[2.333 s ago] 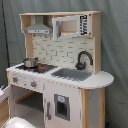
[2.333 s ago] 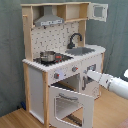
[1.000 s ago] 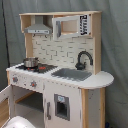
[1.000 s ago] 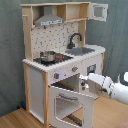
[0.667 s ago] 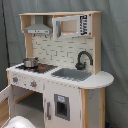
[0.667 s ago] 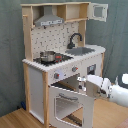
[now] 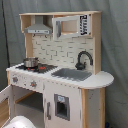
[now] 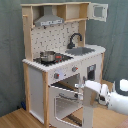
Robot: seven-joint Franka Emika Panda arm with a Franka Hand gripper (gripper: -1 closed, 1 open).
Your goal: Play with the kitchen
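One arm, reaching at the open oven door of the kitchen (image 8: pixel 60 55).

Nearest in the second exterior view, the white arm ends at the gripper (image 8: pixel 80 89), close by the oven door (image 8: pixel 67 102), which stands swung open; whether its fingers are spread or closed on anything I cannot tell. Behind, a small pot (image 7: pixel 30 62) sits on the stovetop (image 7: pixel 36 67), beside the sink (image 7: pixel 71 74) and black faucet (image 7: pixel 83 58). Judged so, opening looks done; knobs and pot seem untouched.

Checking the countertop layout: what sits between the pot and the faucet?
In the second exterior view, some stovetop and the sink lie between pot and faucet.
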